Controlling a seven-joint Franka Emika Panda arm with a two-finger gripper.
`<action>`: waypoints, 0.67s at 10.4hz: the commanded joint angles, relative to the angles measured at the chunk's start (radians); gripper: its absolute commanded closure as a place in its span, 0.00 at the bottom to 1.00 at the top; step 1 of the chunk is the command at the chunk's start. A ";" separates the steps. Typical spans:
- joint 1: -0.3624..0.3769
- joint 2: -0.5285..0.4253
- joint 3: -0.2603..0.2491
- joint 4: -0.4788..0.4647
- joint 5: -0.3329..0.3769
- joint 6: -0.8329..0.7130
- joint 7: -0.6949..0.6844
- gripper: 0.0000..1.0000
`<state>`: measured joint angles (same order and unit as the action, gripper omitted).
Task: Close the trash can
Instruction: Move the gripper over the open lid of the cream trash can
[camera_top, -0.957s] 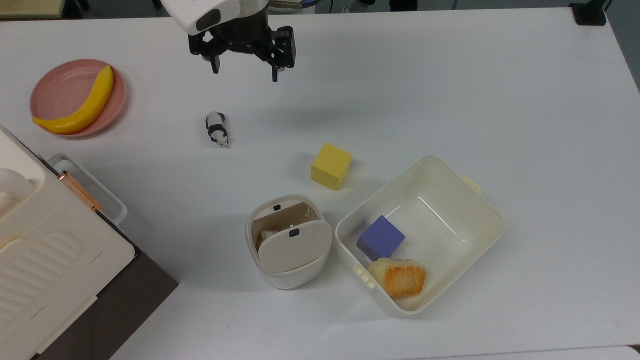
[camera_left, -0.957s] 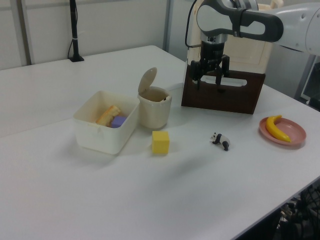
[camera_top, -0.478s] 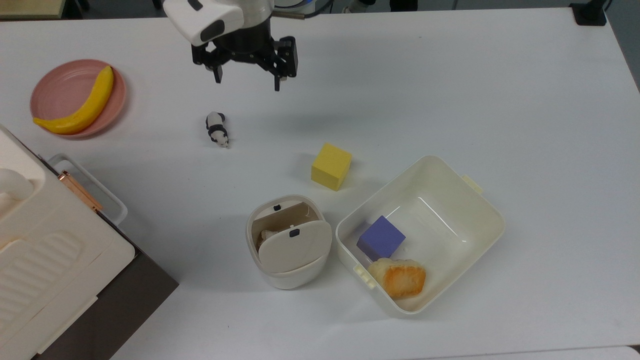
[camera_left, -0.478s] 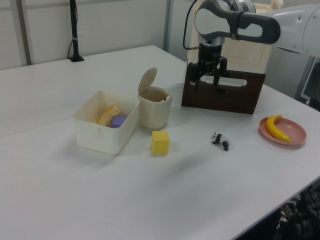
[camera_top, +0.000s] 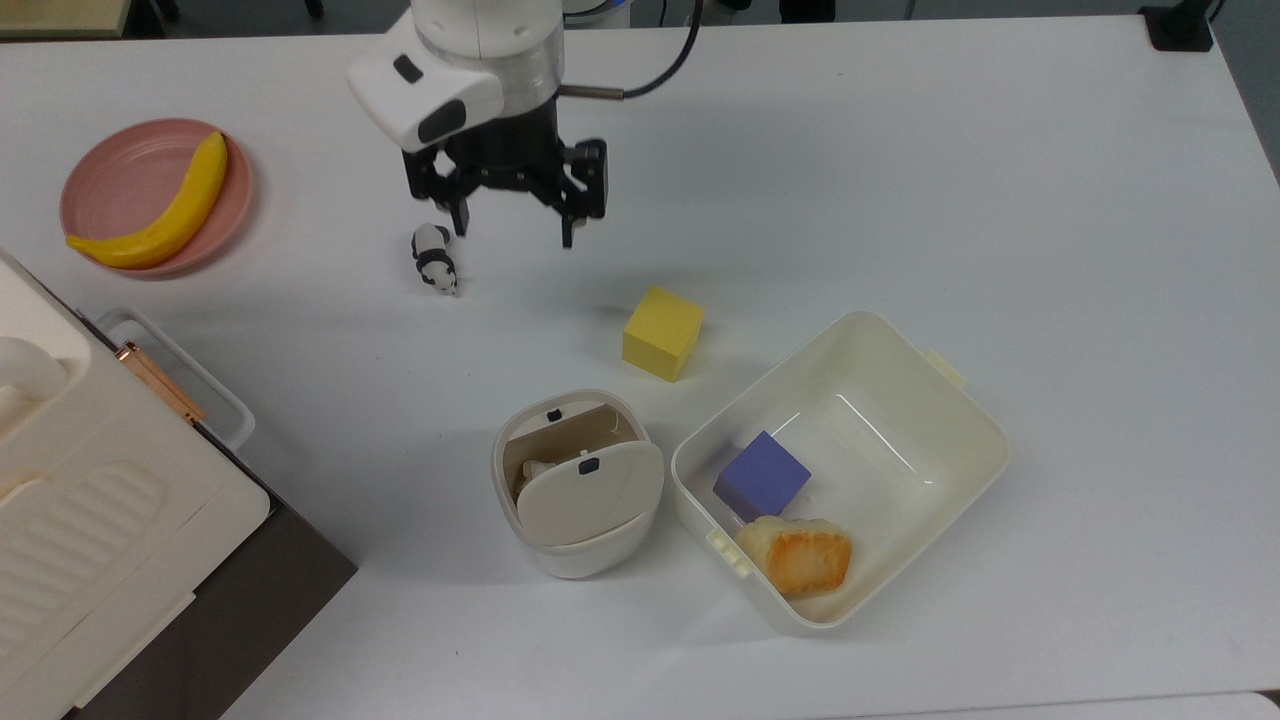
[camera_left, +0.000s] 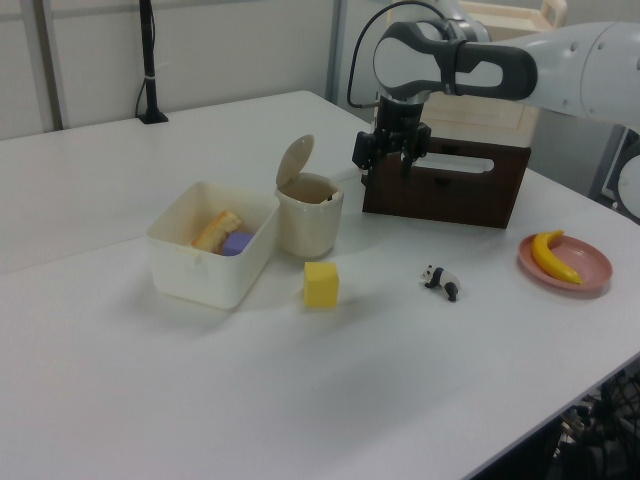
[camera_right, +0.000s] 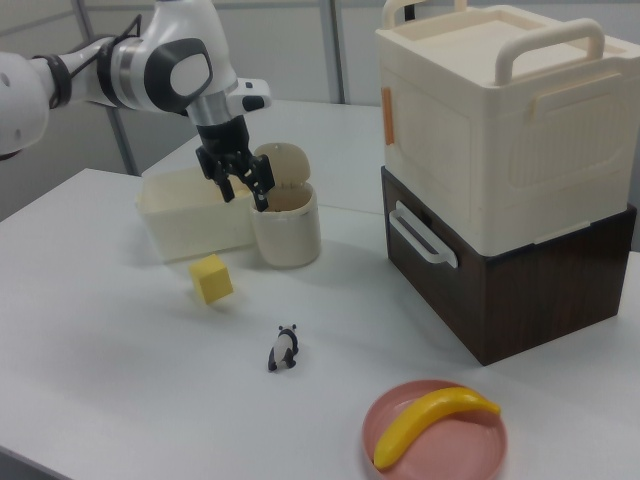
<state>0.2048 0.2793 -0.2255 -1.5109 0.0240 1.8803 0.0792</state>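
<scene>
Since the earlier frames the arm (camera_top: 480, 40) has swung away from the table's far edge toward the middle, carrying the gripper (camera_top: 512, 225) down the top view to hang just beside the panda figurine (camera_top: 434, 257), while nothing on the table (camera_top: 1000, 200) has shifted. Taking things by size, the stacked cream and brown storage boxes (camera_right: 505, 170) stand at the top view's lower left, the large cream tub (camera_top: 900, 380) sits at the lower right with a purple cube (camera_top: 762, 476) and a piece of bread (camera_top: 800, 558) inside, and the trash can (camera_top: 575, 555) stands touching or nearly touching the tub's left wall in the top view, its lid (camera_top: 590, 495) tipped up on its hinge and the mouth uncovered. Further off lie the pink plate (camera_top: 110, 190) with a banana (camera_top: 160, 215) and the yellow cube (camera_top: 663, 333), which sits between gripper and can. The step in hand looks like the approach: to do it well the gripper should pass over the yellow cube with height to spare, come in above and behind the raised lid, then push its upper edge forward and down until it seats, pressing gently so the light can does not slide or tip. As for pose, the wrist points straight down, the gripper is well above the tabletop, and its two fingers (camera_top: 566, 228) are spread apart with nothing between them
</scene>
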 joint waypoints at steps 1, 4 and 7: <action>-0.013 0.012 -0.005 -0.009 0.091 0.148 -0.019 1.00; -0.039 0.095 -0.002 0.063 0.143 0.372 -0.027 1.00; -0.024 0.103 0.011 0.064 0.143 0.659 -0.035 1.00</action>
<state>0.1684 0.3689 -0.2207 -1.4693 0.1406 2.3705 0.0673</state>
